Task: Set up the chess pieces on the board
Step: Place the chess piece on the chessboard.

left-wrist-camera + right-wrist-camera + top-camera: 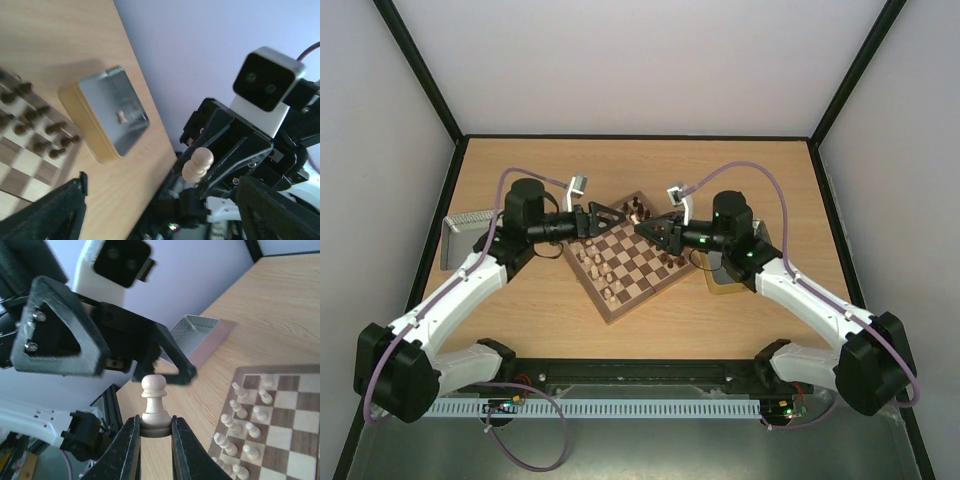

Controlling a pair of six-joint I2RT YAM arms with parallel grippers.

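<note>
Above the chessboard's (632, 265) far corner, top view: my left pincer (618, 221) and right pincer (647, 229) face each other closely. Left wrist view: my left pincer gapes wide before the cream pawn (198, 165). Right wrist view: my right pincer clamps that pawn's base; cream chessmen (245, 427) stand on the chessboard.

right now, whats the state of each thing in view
right hand: shut on the cream pawn's base
cream pawn: held in the air by its base
left hand: open, holding nothing, facing the pawn
chessboard: lying flat, pieces along two sides
cream chessmen: standing on their squares
gold tin: open, one light piece inside
</note>
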